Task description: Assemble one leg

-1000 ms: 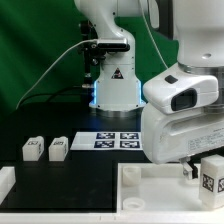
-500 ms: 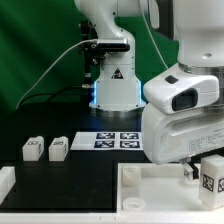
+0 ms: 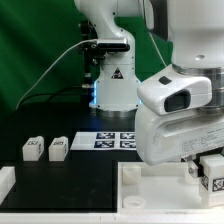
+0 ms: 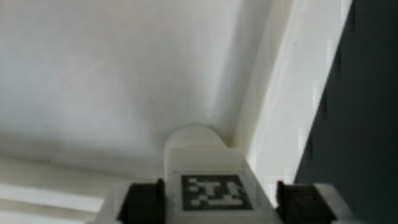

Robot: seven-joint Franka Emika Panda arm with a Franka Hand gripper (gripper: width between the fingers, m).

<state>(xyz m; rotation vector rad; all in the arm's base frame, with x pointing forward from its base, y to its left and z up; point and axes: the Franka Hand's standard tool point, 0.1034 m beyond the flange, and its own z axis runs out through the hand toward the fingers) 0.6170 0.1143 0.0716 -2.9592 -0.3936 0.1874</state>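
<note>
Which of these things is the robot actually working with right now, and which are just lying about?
In use:
the gripper
the leg it holds
the tabletop beneath that leg

Lying about:
one spare leg
a second spare leg
the marker board
a white piece at the exterior view's left edge

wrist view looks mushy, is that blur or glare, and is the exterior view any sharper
Wrist view: blur more than glare, soft focus throughout, the white tabletop washed out, the tag on the leg legible only as a coarse pattern. Exterior view: sharper, evenly lit, a blue glow at the arm base.
</note>
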